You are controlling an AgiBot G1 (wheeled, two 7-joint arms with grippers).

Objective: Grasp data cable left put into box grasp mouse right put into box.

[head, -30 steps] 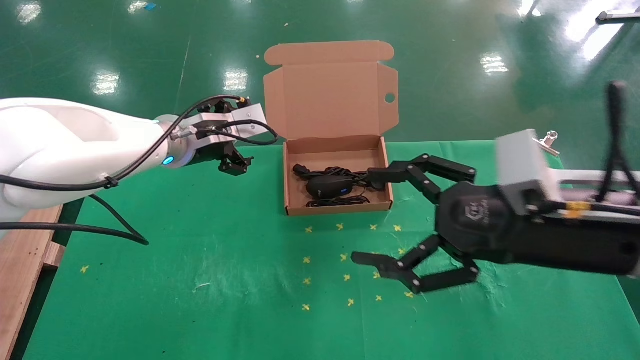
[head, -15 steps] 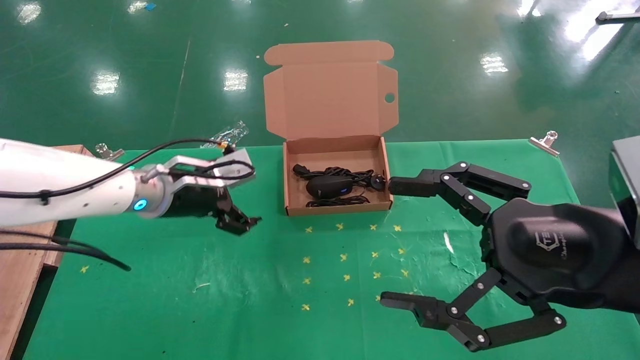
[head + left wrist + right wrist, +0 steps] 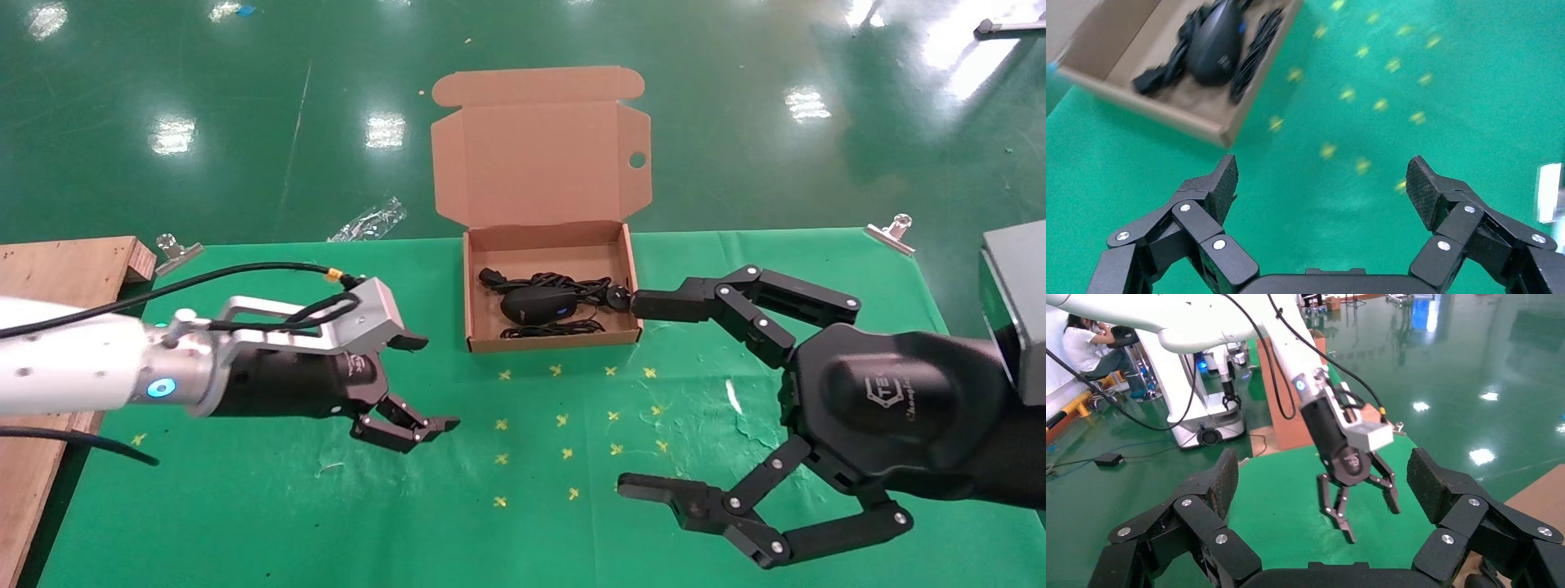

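Note:
The brown cardboard box [image 3: 556,340] stands open at the table's back middle, lid upright. Inside lie the glossy black mouse [image 3: 537,304] and the data cable [image 3: 564,284], its black plug at the left end. Both also show in the left wrist view: mouse [image 3: 1214,43], cable [image 3: 1162,70], box wall [image 3: 1168,113]. My left gripper [image 3: 433,382] is open and empty, above the cloth left and in front of the box [image 3: 1322,177]. My right gripper [image 3: 639,396] is open and empty at the box's right front; it is high above the table.
A wooden board [image 3: 57,261] lies at the left edge. Metal clips [image 3: 176,249] [image 3: 891,233] hold the green cloth at the back corners. Yellow crosses [image 3: 564,425] mark the cloth in front of the box. A plastic wrapper [image 3: 368,220] lies on the floor behind.
My left gripper has moved from beside the box's back left toward the table's front and lower. My right gripper drew back from the box, then barely moved.

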